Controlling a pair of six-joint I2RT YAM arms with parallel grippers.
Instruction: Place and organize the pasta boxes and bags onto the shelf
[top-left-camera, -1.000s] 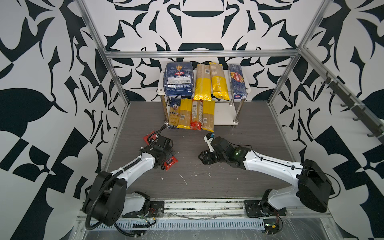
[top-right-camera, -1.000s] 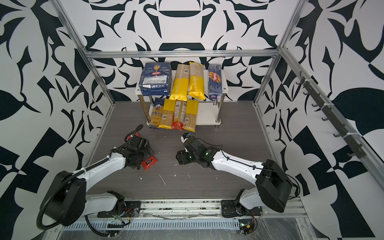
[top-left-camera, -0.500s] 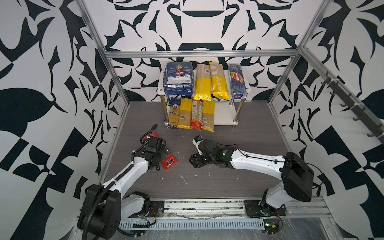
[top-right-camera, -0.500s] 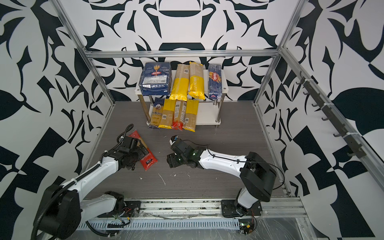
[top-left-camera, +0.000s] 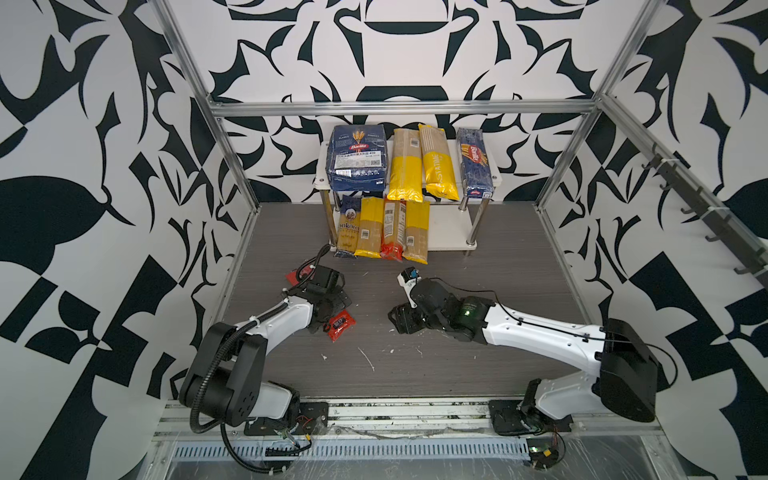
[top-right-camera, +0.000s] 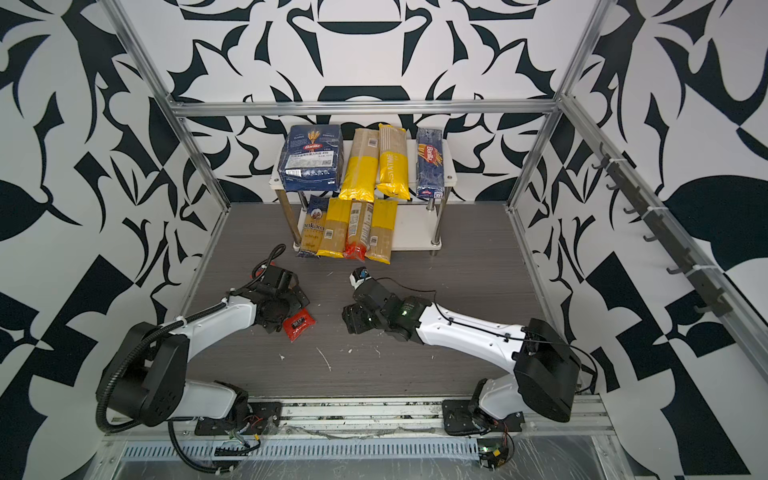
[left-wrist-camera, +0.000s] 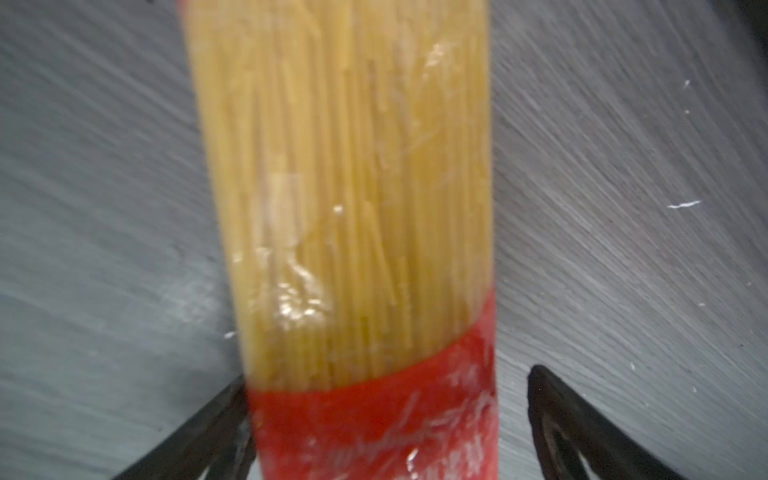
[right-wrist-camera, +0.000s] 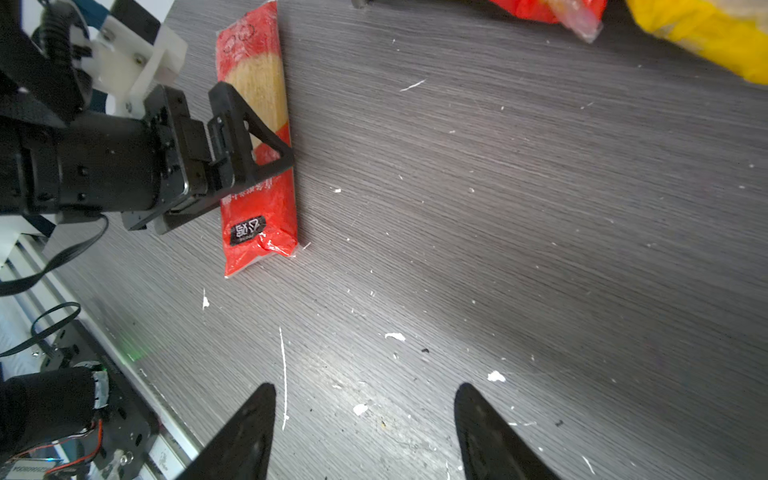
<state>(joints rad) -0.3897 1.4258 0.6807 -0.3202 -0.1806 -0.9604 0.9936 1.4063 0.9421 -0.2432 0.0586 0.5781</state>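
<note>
Straddling the red-and-clear spaghetti bag (left-wrist-camera: 353, 187) on the grey wood-grain tabletop (right-wrist-camera: 540, 208), the left gripper (left-wrist-camera: 388, 380) is spread wide, 1 black finger just beside the bag's edge and the other apart from it; nothing is clamped. The right gripper (right-wrist-camera: 365, 386) hangs partly open and empty over bare tabletop. The bag is slim, crinkled plastic with pale strands showing through. On the shelf (top-left-camera: 449, 226), the upper board carries the wide Barilla pack (top-left-camera: 357, 160), 2 yellow bags (top-left-camera: 405, 166) and the narrow Barilla box (top-left-camera: 473, 162); the lower board carries 4 slim bags (top-left-camera: 370, 228), ends past its front edge.
</note>
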